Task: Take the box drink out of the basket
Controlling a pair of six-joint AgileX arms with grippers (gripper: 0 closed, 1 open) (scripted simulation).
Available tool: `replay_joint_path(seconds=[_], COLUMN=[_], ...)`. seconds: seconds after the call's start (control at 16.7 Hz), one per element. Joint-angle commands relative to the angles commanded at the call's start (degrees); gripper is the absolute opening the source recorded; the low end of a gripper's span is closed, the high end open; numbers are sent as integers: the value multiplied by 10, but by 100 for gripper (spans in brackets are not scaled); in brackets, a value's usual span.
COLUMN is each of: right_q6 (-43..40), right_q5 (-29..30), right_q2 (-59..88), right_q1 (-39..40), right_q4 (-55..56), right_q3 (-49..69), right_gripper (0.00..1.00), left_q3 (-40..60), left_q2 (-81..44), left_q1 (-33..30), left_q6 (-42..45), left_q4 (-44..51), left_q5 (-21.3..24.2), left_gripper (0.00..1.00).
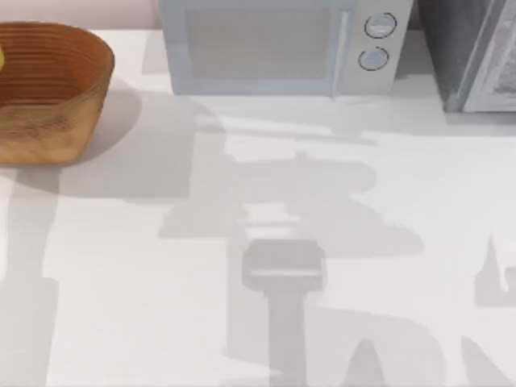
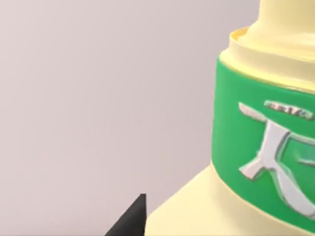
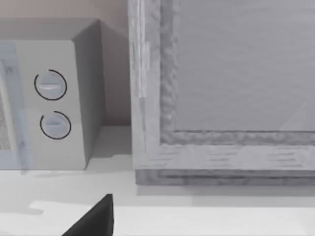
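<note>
The basket (image 1: 48, 89) sits left of the microwave (image 1: 282, 44), with a yellow sliver at its left edge. In the left wrist view, the box drink (image 2: 256, 147) looms close, its neck end tilted up. The left pincer is closed on the drink; the right pincer's state can't be told.

The round woven wicker basket (image 1: 48, 93) is orange-brown with darker ribbed bands. The small box drink (image 2: 256, 147) is pale yellow, wrapped in a green label with silvery-white lettering. The boxy microwave (image 1: 282, 44) is light grey with 2 white round dials, on a white table (image 1: 145, 306).
</note>
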State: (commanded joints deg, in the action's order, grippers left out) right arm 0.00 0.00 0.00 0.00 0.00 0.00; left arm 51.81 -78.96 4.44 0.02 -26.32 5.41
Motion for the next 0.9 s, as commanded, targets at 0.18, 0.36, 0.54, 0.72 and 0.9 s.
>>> replay_joint_path(seconds=[0.18, 0.36, 0.54, 0.72, 0.9], right_q6=[0, 0, 0, 0, 0], right_q5=[0, 0, 0, 0, 0], right_q2=[0, 0, 0, 0, 0], right_q1=[0, 0, 0, 0, 0], right_q4=[0, 0, 0, 0, 0], right_q3=[0, 0, 0, 0, 0], right_gripper=[100, 100, 100, 100, 100], left_q3=[-85, -183, -286, -382, -460], left_q2=[140, 298, 456, 598, 710], left_q1=[-7, -17, -27, -35, -41], left_q6=[-1, 0, 1, 2, 2], left_q4=[43, 91, 142, 191, 231], left_q5=[-9, -19, -29, -38, -47], left_gripper=[0, 0, 0, 0, 0])
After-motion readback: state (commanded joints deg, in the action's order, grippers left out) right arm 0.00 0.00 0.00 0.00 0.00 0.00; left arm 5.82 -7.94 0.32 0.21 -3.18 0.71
